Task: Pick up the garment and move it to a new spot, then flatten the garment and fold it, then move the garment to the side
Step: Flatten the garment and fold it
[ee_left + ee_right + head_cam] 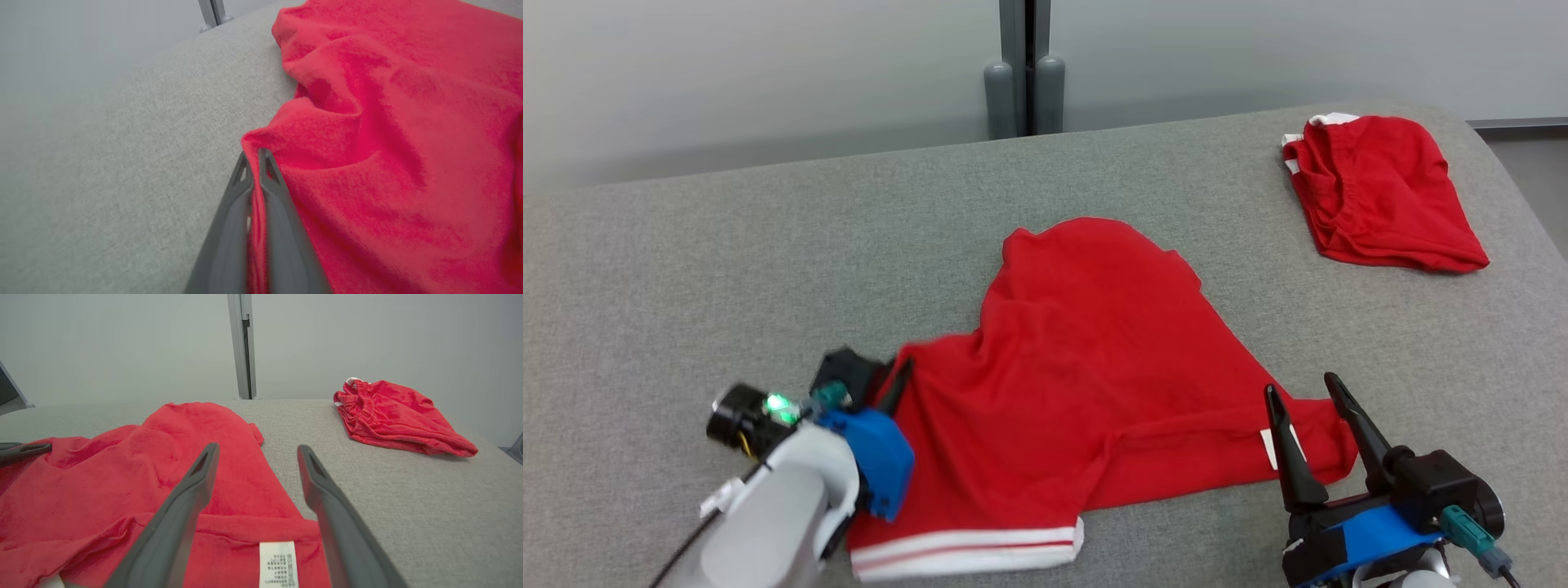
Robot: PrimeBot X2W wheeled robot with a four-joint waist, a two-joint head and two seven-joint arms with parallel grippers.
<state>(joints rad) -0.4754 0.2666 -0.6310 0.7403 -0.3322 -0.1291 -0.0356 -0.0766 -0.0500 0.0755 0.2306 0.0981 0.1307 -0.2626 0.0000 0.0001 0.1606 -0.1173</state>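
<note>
garment: red w/ white-striped hem, lies rumpled mid-table, spread between both arms.
left gripper: pinched tight on the garment's left edge; in the left wrist view a thin strip of red cloth runs between the two fingers.
right gripper: jaws wide, holding nothing, straddling the right edge by the white care label.
step: prob. pulling the left edge to spread the garment, with the left gripper alone.
doing it well: pull the left edge out smoothly before letting go, keep the cloth taut so it doesn't drag or bunch.
second red garment: bunched far right on the grey table, well apart; keep clear of it.
hard to see: how many layers the left holds; its tips sit behind a fold. Striped hem is just inside the bottom of the head view.
</note>
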